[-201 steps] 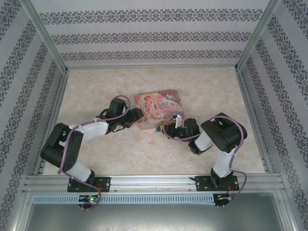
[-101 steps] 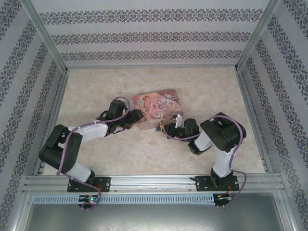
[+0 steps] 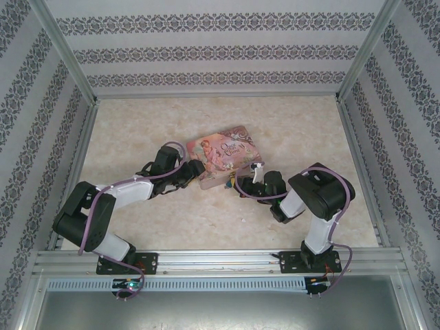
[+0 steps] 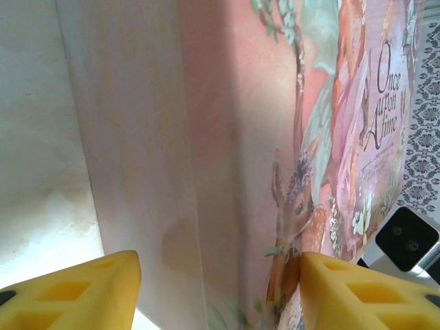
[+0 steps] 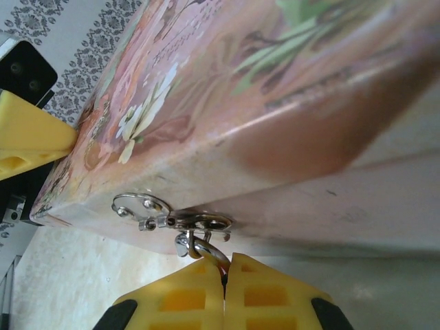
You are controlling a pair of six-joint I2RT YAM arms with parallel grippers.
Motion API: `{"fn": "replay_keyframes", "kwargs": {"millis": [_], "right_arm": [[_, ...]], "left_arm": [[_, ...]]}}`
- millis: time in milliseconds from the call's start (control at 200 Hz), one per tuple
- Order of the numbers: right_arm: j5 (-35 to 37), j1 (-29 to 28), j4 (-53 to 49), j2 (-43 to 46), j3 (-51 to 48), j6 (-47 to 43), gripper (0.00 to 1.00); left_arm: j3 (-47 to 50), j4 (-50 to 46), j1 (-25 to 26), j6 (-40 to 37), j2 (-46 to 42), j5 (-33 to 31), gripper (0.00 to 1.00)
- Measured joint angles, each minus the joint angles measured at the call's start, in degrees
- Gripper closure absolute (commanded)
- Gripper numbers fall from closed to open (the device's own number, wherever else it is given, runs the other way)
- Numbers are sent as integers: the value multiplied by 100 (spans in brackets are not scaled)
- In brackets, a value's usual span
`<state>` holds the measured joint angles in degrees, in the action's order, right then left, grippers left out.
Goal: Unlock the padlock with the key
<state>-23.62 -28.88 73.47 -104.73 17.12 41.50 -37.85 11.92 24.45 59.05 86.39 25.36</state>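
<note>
The pink illustrated tin [image 3: 223, 156] lies tilted on the table between both arms. A silver hasp [image 5: 172, 220] sits on its front wall, and the thin silver shackle of the padlock [image 5: 210, 249] hangs through it. My right gripper [image 5: 225, 265] is shut on that shackle, and the padlock's body hangs below the yellow fingers. My left gripper [image 4: 220, 275] straddles the tin's left end [image 4: 227, 158], one finger [image 4: 82, 289] against its side wall and the other finger [image 4: 364, 289] on the lid, clamped on it. The key is hidden.
Marble-patterned tabletop [image 3: 172, 124] stretches behind and beside the tin. Patterned walls and metal frame posts [image 3: 354, 130] close in three sides. Both arms [image 3: 124, 196] [image 3: 316, 196] reach in low from the near rail.
The tin has turned, its right end swinging away from the arms. My left gripper shifted slightly down and left with it. The right jaws closed the last bit.
</note>
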Motion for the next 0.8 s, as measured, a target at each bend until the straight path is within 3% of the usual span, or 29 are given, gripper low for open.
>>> {"fn": "replay_keyframes", "kwargs": {"millis": [799], "right_arm": [[2, 179, -85, 68, 140, 1290, 100]], "left_arm": [[76, 87, -2, 20, -33, 4, 39]]}}
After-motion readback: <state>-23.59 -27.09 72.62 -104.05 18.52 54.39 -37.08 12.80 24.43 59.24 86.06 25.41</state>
